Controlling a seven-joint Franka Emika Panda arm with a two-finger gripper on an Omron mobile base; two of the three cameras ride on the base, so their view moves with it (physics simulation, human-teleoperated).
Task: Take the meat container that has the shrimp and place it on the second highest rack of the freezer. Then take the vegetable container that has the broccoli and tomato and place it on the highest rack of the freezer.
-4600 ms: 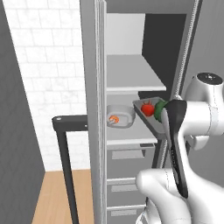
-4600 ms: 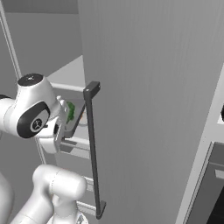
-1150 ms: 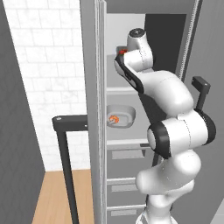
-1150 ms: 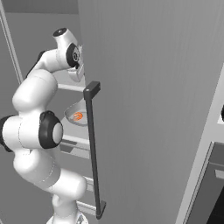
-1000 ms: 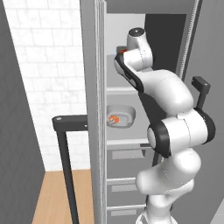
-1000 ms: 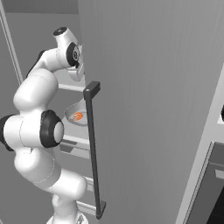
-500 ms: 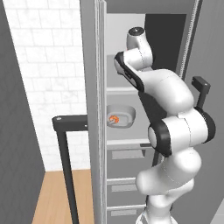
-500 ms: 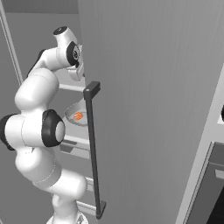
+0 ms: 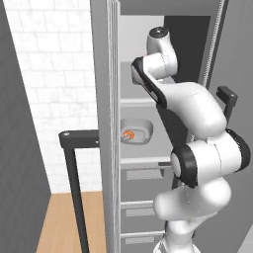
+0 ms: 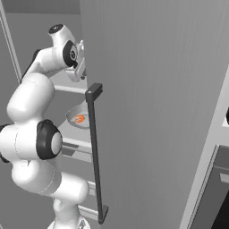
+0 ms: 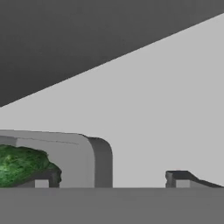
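Gripper (image 11: 113, 179) spread over vegetable container (image 11: 94, 162) on highest rack (image 11: 166, 118).

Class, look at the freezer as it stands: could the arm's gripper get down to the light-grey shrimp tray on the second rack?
Probably yes. The meat container lies uncovered near the front of the second highest rack, the door is swung wide, and the gripper is open on the shelf above. It would first have to back out from there.

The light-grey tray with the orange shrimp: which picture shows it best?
The left base view: the light-grey shrimp tray faces the camera on a freezer shelf, shrimp plain. The right base view shows it partly behind the black door handle. The hand view shows a different tray holding greens.
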